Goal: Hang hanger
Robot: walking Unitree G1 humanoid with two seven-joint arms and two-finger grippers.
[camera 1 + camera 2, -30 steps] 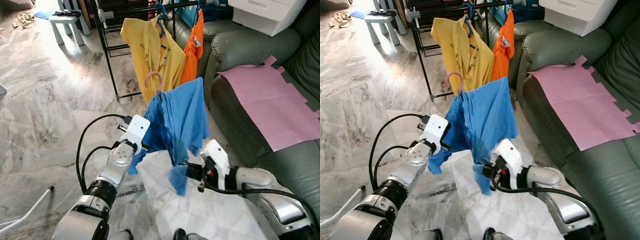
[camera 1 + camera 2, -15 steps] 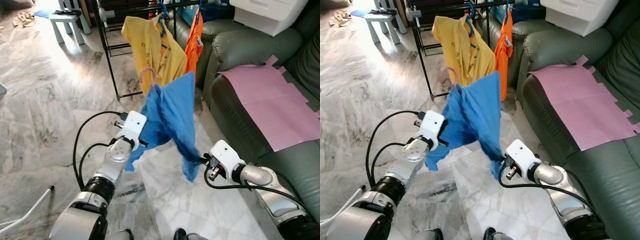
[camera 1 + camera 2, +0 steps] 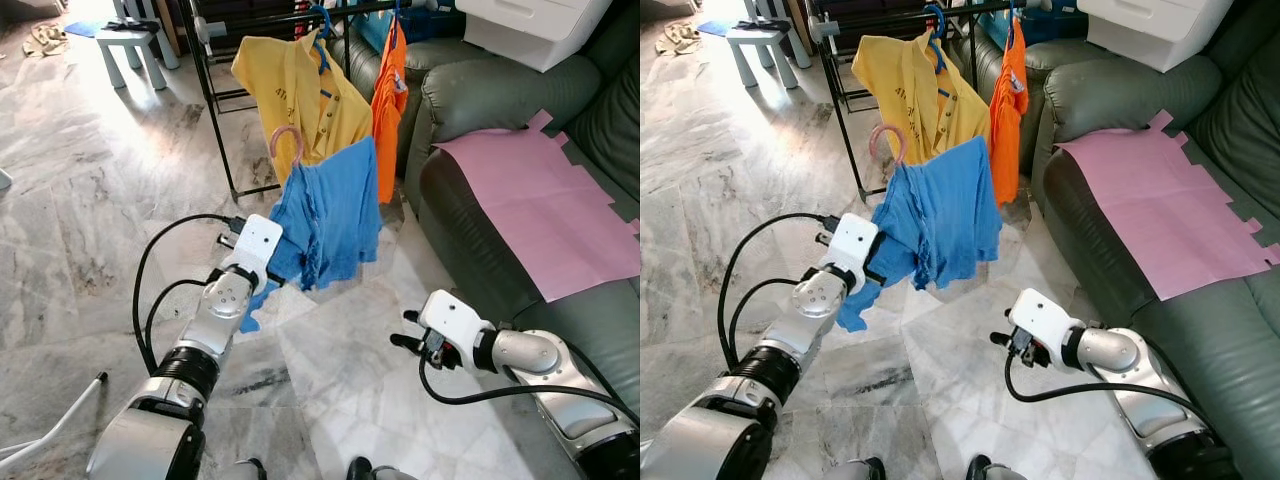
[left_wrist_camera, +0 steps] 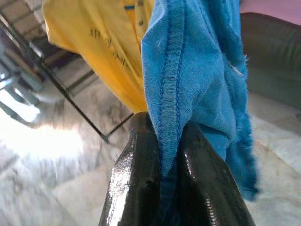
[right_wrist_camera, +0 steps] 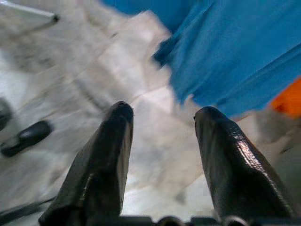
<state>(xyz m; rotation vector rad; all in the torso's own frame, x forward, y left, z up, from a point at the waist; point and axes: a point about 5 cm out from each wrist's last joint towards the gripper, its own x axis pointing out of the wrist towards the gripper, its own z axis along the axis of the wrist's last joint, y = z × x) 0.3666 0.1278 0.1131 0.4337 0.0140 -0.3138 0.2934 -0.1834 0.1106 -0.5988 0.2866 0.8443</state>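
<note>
The hanger (image 3: pixel 285 146), a pink hook with a blue shirt (image 3: pixel 330 225) draped from it, is held up in front of the black clothes rack (image 3: pixel 215 95); the left gripper (image 4: pixel 164 155) is clamped tight on a seam of the shirt's hem (so it carries the hanger through the cloth, it seems, not by the hook), raising it toward the rail. The right gripper (image 5: pixel 162 122) hangs low over the marble floor (image 3: pixel 90 200), fingers spread and empty, well clear of the cloth. A yellow shirt (image 3: pixel 295 85) and an orange shirt (image 3: pixel 388 90) already crowd the rail just behind; the hook likely needs a gap between them. A grey sofa (image 3: pixel 480 110) with pink paper (image 3: pixel 545 210) stands to the right.
</note>
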